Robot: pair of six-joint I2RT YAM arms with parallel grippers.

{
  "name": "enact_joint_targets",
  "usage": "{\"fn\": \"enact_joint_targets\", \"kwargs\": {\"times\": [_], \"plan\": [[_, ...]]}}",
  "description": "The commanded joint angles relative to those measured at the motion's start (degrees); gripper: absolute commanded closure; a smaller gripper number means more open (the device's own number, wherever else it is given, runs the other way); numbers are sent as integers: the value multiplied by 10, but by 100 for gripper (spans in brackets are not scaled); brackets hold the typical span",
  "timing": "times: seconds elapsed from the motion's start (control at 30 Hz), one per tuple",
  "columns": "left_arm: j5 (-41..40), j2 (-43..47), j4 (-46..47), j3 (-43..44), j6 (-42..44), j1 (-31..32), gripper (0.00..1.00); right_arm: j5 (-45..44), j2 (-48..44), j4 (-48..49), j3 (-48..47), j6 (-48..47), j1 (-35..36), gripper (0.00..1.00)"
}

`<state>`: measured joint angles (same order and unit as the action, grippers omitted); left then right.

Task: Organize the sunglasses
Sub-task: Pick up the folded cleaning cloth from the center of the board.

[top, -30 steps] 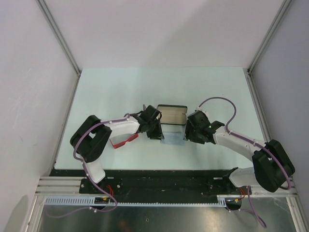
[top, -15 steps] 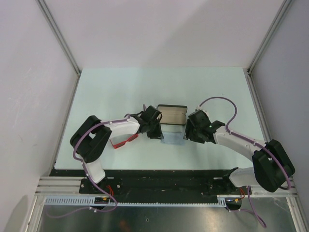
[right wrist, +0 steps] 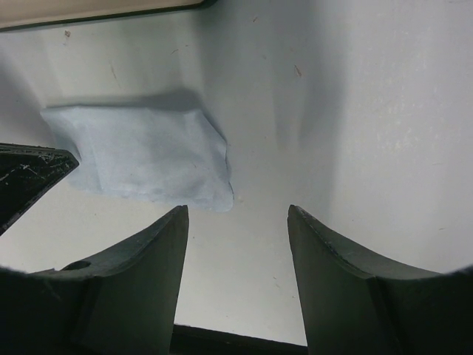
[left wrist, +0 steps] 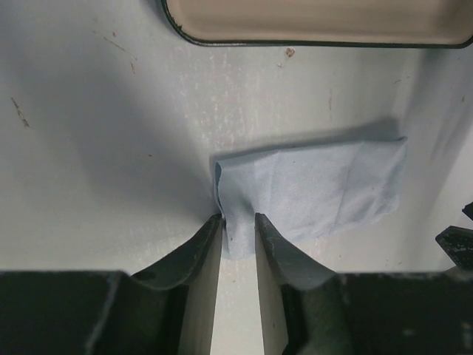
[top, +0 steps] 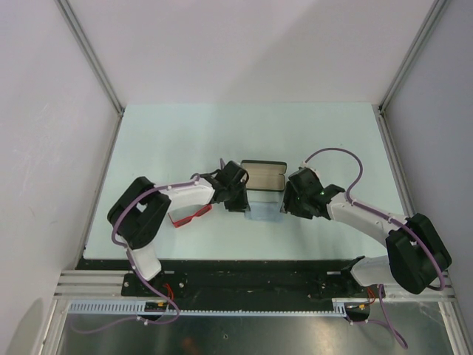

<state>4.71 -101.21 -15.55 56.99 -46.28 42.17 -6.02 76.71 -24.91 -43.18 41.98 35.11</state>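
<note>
In the middle of the top view, an open black case [top: 264, 176] lies on the pale table [top: 170, 140] with its beige lining facing up. Just below it in the frame, and apart from it, lies a folded pale blue cloth [top: 264, 214], with one arm reaching in from each side. The red sunglasses [top: 191, 216] sit on the table to the lower left of centre. They are partly tucked under the left arm's white forearm and lie left of both the case and the cloth. Neither gripper touches them.

In the left wrist view, the left gripper [left wrist: 236, 219] has its jaws drawn almost together, closing over the cloth's lower left corner. The fabric lies flat where it enters the gap. The rest of the cloth spreads toward the right of that frame, and the case's dark rim runs along the top edge.

In the right wrist view, the right gripper [right wrist: 236, 211] holds its jaws wide apart with the cloth's lower right corner reaching between the fingertips. It is low over the surface, and the cloth's nearest corner is at the top of the gap, not touching either finger. A dark tip of the other gripper pokes in at the left edge, next to the cloth.
</note>
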Motion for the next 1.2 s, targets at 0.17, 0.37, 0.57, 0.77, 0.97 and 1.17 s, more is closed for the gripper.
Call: {"fn": "enact_joint_targets", "kwargs": {"times": [0.17,0.37,0.57,0.77,0.97,1.17], "plan": [[-12,-53,-48,4,25,4,71,1,-2,10,1,-1,-8,39],[-16,-52,-48,3,27,4,81,1,-2,10,1,-3,-9,39],[-16,-51,-48,1,30,4,100,4,-4,12,0,-2,-12,39],[-27,-22,-52,0,57,4,100,10,-16,14,1,-3,-15,40],[-17,49,-59,13,93,5,100,13,-50,14,0,-1,-25,39],[-17,93,-77,26,102,5,99,22,-54,21,1,-1,-35,39]]}}
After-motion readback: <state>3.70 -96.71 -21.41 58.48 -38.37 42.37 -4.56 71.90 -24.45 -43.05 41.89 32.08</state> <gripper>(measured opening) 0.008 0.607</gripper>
